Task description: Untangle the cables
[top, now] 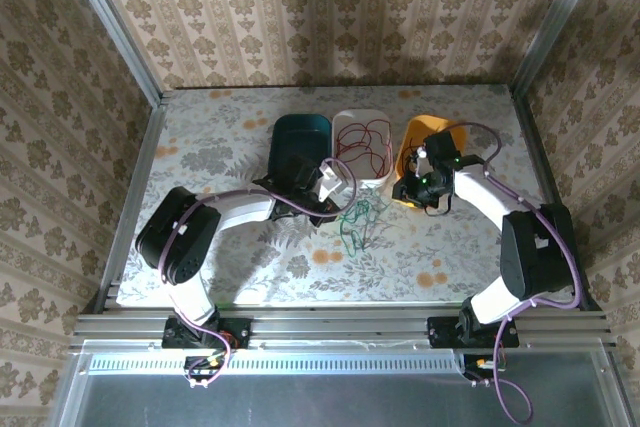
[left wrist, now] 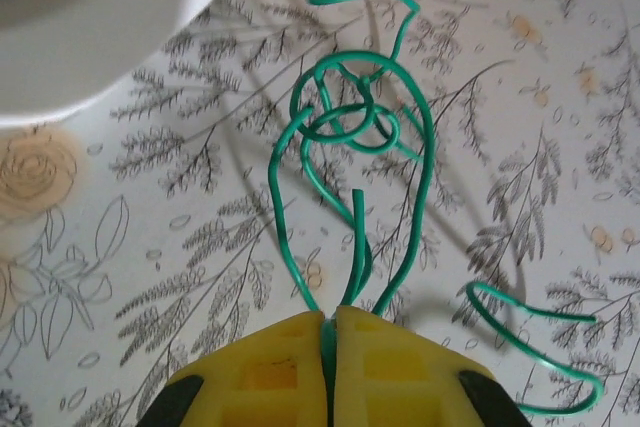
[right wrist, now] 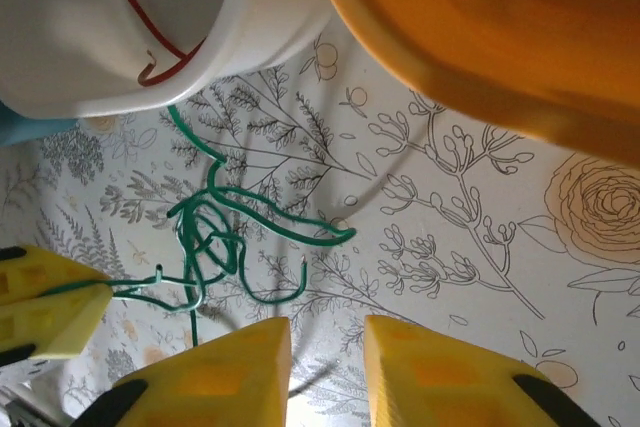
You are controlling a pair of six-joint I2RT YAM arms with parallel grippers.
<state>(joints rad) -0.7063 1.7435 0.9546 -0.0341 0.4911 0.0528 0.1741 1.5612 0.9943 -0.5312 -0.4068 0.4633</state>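
One red cable [top: 365, 142] sits in the white tray [top: 362, 112]; I find the green cable [left wrist: 365, 125] knotted, pinched in my left gripper [left wrist: 330, 322]; right gripper [right wrist: 328, 337] parted, empty.

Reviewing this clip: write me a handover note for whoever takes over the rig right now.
Left end effector: shut on the green cable, in front of the white tray.
Right end effector: open, holding nothing, over the table near the orange tray.
Cables: the red cable lies in the white tray; the green cable is knotted in loops on the table.
Done: red appears sorted into its tray.
Left: undo the green knot, probably with the right end effector pulling a loop.
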